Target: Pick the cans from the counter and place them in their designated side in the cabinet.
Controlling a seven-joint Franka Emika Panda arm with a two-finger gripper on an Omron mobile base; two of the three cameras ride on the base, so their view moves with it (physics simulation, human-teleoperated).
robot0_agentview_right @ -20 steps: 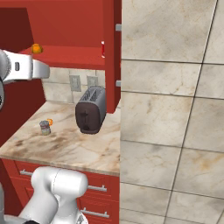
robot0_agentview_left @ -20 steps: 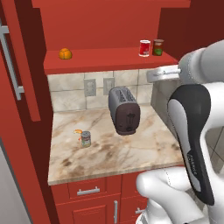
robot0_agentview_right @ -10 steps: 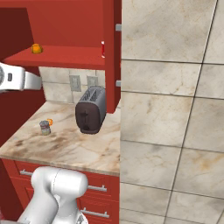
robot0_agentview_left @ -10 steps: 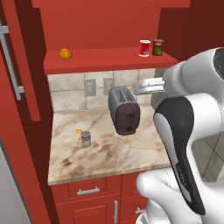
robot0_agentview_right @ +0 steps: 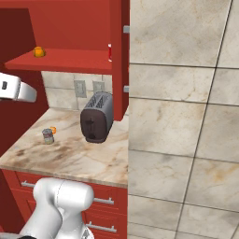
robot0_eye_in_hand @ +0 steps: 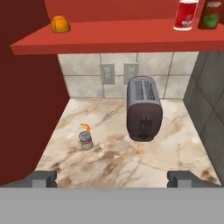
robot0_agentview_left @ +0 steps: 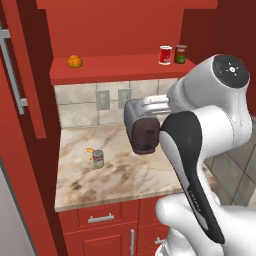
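gripper (robot0_eye_in_hand: pixel 112 178): fingertips wide apart at the bottom of the hand view, nothing between them, held above the front of the counter
arm: white, big in the left base view, rising lower right and covering the right part of the counter
drawers (robot0_agentview_left: pixel 102 218): red, silver handles, under the slab
counter (robot0_eye_in_hand: pixel 118 162): beige-brown marbled slab, bare in front
silver can (robot0_eye_in_hand: pixel 85 141): upright on the counter, left of middle, well apart from the gripper; also seen at (robot0_agentview_left: pixel 98 159) and (robot0_agentview_right: pixel 47 136)
orange bit (robot0_eye_in_hand: pixel 85 127): small, on the slab just behind the silver can, can't tell what it is
toaster (robot0_eye_in_hand: pixel 144 108): dark grey, two slots on top, on the counter to the right of the silver can, near the back wall
outlets (robot0_eye_in_hand: pixel 118 73): two on the tiled wall behind the toaster
cabinet shelf (robot0_eye_in_hand: pixel 109 41): plain red, above the counter
orange fruit (robot0_eye_in_hand: pixel 60 24): on the shelf, left end
red can (robot0_eye_in_hand: pixel 187 15): upright on the shelf, right side
dark can (robot0_eye_in_hand: pixel 211 14): green-and-red label, just right of the red can, can't tell if touching
cabinet door (robot0_agentview_left: pixel 22 75): tall, red, open at left, silver bar handle
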